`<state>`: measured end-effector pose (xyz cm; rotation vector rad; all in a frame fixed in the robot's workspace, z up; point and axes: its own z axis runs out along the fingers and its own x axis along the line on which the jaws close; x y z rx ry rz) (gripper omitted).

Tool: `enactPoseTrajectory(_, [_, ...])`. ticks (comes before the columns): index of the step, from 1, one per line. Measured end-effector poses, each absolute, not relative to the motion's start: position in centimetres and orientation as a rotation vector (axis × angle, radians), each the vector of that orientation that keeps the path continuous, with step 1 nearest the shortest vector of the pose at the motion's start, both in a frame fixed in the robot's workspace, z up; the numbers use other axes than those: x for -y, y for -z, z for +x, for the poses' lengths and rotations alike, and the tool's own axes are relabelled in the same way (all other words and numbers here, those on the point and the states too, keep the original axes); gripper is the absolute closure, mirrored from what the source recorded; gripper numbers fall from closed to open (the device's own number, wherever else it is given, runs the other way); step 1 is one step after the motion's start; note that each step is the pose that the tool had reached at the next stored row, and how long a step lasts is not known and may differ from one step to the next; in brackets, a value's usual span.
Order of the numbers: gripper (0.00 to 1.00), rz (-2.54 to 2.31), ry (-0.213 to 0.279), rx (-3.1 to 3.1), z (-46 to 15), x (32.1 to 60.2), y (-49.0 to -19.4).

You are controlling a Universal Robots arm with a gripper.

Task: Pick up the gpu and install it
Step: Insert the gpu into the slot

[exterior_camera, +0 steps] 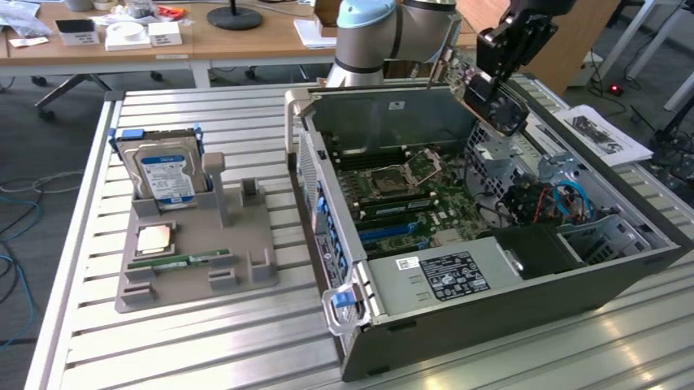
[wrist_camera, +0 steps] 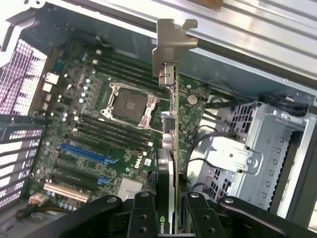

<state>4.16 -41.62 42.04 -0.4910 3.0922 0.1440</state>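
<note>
My gripper hangs above the far right corner of the open computer case, shut on the gpu, a thin dark card held on edge and tilted. In the wrist view the gpu runs edge-on away from my gripper, its silver bracket at the far end, and black fingers clamp it from both sides. The card hovers over the motherboard, apart from the blue slots and the CPU socket.
A grey holder on the slatted table, at the exterior view's left, carries a silver hard drive, a CPU and a green RAM stick. Drive cage and cables fill the case beside the board. Papers lie beyond the case.
</note>
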Motion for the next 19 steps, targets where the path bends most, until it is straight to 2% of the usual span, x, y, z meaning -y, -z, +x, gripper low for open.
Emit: enactPoseTrajectory(19, [0.73,-1.021,-0.145,-2.977,4.16,41.62,-41.86])
